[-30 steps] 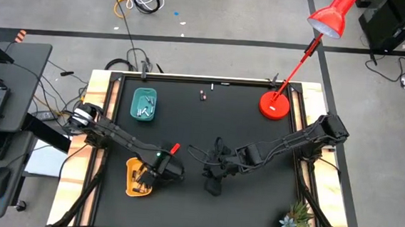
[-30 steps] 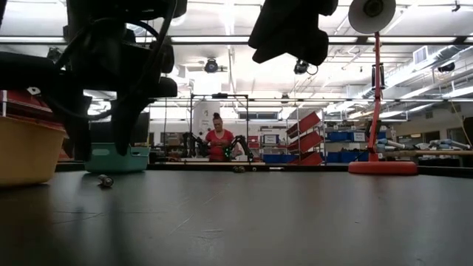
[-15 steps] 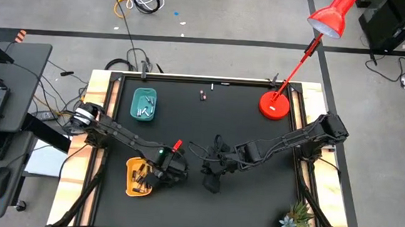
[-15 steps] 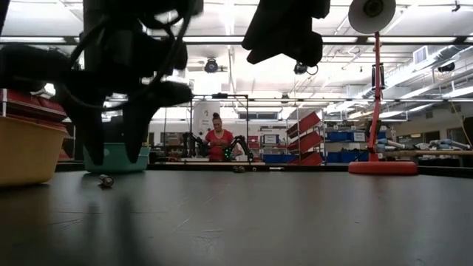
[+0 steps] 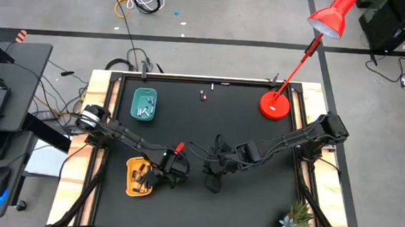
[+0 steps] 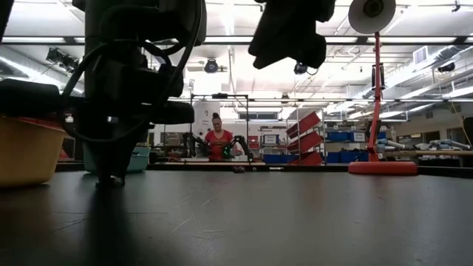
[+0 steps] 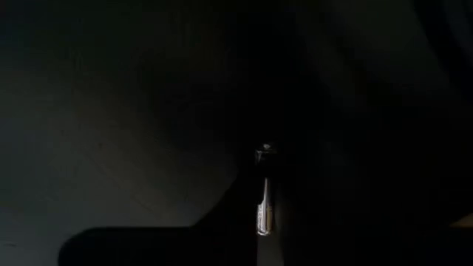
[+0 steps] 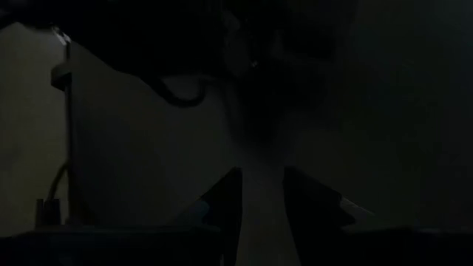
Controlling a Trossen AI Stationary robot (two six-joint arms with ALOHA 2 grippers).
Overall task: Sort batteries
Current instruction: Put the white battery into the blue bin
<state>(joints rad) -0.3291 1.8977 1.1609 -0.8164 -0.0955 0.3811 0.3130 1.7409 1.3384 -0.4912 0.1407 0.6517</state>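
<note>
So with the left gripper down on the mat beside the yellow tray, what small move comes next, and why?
Probably a short lift. The left gripper is down at the mat, shut on a battery seen between its fingers, so raising it clears the way toward the yellow tray.

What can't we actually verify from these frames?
- Battery type: left wrist view is too dark, only a silvery sliver shows between the left gripper fingers.
- Contents of yellow tray: too small in high view, partly under the left arm.
- Right gripper: whether it holds anything; right wrist view is near black.
- Loose batteries at the table's far edge: too small to type.
</note>
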